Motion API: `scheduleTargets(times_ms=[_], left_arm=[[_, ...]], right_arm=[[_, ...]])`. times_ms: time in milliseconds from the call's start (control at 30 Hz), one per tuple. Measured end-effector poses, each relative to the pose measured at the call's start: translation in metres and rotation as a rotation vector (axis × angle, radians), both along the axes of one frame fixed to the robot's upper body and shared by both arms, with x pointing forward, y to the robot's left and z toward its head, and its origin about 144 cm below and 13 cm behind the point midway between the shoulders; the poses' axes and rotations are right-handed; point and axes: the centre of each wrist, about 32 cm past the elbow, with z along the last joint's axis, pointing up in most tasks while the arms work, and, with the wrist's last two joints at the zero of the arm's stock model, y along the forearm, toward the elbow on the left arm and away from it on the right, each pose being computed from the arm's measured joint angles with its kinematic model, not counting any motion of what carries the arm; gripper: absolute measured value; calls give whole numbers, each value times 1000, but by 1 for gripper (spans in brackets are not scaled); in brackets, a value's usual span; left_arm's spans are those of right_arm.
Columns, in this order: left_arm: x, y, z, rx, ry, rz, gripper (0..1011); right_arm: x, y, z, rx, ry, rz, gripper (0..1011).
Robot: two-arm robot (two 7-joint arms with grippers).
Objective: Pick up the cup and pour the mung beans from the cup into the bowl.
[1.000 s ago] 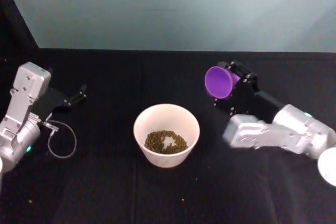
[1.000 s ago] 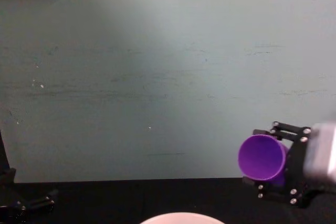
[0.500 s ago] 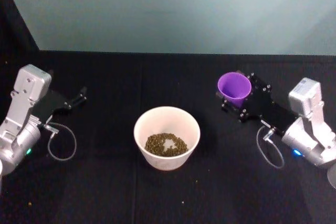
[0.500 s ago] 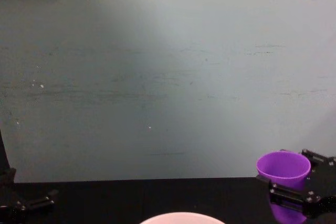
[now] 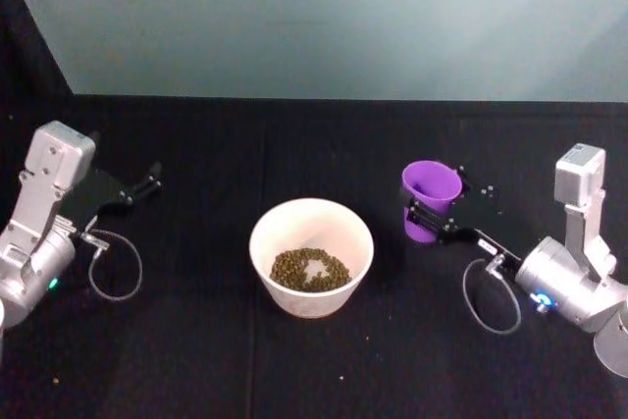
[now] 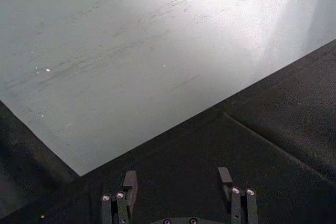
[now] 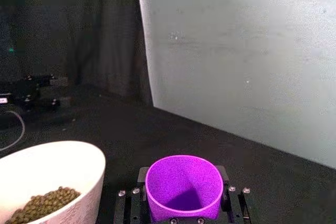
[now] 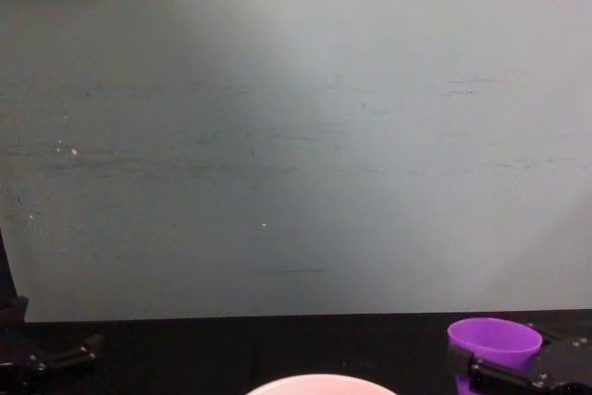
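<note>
The purple cup (image 5: 427,197) stands upright to the right of the bowl, with my right gripper (image 5: 433,211) shut on it. Its inside looks empty in the right wrist view (image 7: 183,187). From the chest, the cup (image 8: 493,344) sits low at the right. The pale bowl (image 5: 311,253) is at the table's middle with mung beans (image 5: 310,268) in its bottom; its rim also shows in the right wrist view (image 7: 58,169) and chest view (image 8: 320,383). My left gripper (image 5: 149,180) rests open at the far left, its fingertips (image 6: 129,179) apart with nothing between them.
A black cloth (image 5: 294,360) covers the table up to a grey-green wall (image 5: 324,17). A few loose beans (image 5: 341,376) lie on the cloth in front of the bowl. A cable loop (image 5: 116,267) hangs by the left arm.
The right arm turned the cup from tipped sideways back to upright, then lowered it at the bowl's right side. The left arm stayed put.
</note>
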Motion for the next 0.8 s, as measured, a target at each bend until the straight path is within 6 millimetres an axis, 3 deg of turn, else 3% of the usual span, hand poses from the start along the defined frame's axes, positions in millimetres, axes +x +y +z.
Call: scheduleTargets(times_ms=[700,800], left_arm=[[0,0,0,0,0,0,1000],[0,0,0,0,0,0,1000]], right_arm=[[3,4,-2,-18,36,55,757],[3,4,-3,-18,35,55,843]])
